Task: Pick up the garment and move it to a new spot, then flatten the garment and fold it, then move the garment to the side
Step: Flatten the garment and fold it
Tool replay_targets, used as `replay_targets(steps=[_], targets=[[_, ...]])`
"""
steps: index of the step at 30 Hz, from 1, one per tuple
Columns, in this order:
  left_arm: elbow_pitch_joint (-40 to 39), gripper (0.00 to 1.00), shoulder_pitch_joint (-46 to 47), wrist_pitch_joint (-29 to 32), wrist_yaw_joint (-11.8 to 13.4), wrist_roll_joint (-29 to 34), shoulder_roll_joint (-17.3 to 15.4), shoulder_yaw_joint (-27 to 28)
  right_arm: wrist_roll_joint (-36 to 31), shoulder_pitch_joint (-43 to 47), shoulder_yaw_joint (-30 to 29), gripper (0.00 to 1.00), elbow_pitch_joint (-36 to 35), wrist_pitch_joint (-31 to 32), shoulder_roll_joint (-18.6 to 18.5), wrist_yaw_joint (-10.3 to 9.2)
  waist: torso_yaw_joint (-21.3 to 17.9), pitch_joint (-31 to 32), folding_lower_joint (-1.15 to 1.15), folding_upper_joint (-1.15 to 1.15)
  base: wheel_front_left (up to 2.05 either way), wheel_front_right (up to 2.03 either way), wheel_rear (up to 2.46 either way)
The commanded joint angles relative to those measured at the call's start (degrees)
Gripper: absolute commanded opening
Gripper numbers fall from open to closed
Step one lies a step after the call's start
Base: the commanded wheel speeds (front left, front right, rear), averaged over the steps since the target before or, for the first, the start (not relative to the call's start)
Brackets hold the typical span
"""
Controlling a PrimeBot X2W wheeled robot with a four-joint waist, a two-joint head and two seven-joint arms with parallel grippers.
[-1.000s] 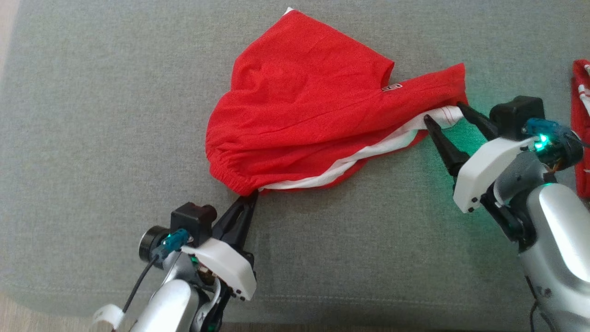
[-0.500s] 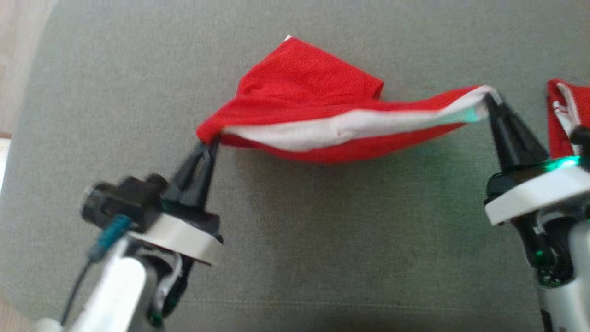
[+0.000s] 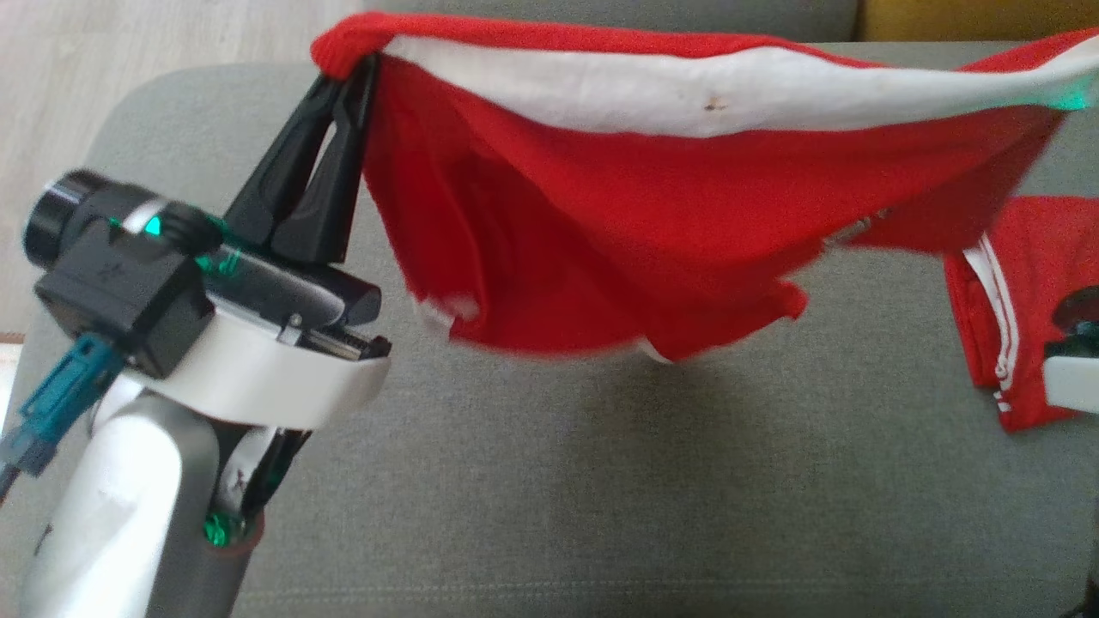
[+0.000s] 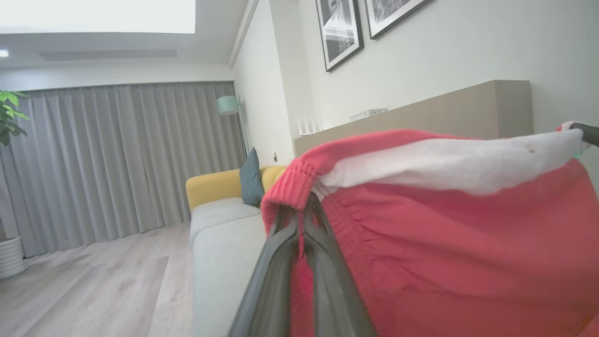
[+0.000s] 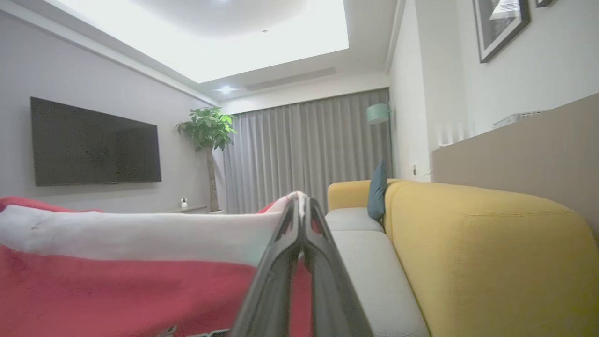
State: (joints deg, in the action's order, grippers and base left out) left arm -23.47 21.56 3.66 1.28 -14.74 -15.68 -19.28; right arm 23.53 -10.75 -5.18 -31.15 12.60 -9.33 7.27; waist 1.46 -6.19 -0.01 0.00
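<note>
The garment (image 3: 652,215), a pair of red shorts with a white side band, hangs in the air above the grey sofa seat (image 3: 601,481). Its top edge is stretched out between 2 claws, and the rest droops in loose folds below. It looks light, soft and entirely limp, so it will likely sag wherever it is unsupported and hold no shape when laid down. It should not be fragile or slippery. The ribbed waistband looks thicker and firmer than the rest, which probably makes it the safest place to pinch, along with the seamed white band. Spreading it flat would want holds at 2 corners well apart. The left claw (image 3: 361,69) is clenched on the waistband corner, and the right claw (image 5: 302,206) is clenched on the far end of the white band. In count there is 1 garment held aloft and 1 second red piece (image 3: 1004,326) with white stripes, which lies folded on the seat to the right, apart from the held one. Beyond them are 1 yellow sofa section (image 5: 468,234) and 1 teal cushion (image 5: 376,189).
</note>
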Motion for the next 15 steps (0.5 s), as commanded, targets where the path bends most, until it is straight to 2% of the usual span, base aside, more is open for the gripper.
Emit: replay_targets(steps=[1, 5, 9, 12, 15], targets=[[-2.3, 0.00, 3.6, 0.5, -0.2, 0.0, -1.6, 2.9, -0.3, -1.9, 0.6, 0.00, -2.5, 0.8, 0.4, 0.22, -0.4, 0.0, 0.01, 0.00, 0.00, 0.00, 0.00], [-2.3, 0.00, 5.8, 1.4, -0.6, -1.2, -1.2, 3.0, 0.2, -3.7, 0.5, 0.00, -3.6, 2.0, 0.8, 0.22, -0.9, -1.2, 0.01, 0.00, 0.00, 0.00, 0.00], [1.2, 0.00, 9.1, 1.1, -1.8, -3.3, 0.0, 2.5, 1.5, -6.8, 1.6, 0.00, -1.0, 2.6, 1.0, 0.22, -1.1, -3.6, 0.01, 0.00, 0.00, 0.00, 0.00], [7.9, 0.00, 14.1, -0.3, -3.2, -5.4, 1.7, 2.6, 2.7, -12.1, 2.9, 0.00, 4.3, 1.7, 0.1, 0.22, -1.0, -5.8, 0.01, 0.00, 0.00, 0.00, 0.00], [18.2, 0.00, 20.8, -3.3, -4.5, -7.2, 4.1, 3.1, 4.5, -20.4, 4.9, 0.00, 12.8, -0.5, -1.3, 0.22, -1.2, -7.3, 0.01, 0.00, 0.00, 0.00, 0.00]])
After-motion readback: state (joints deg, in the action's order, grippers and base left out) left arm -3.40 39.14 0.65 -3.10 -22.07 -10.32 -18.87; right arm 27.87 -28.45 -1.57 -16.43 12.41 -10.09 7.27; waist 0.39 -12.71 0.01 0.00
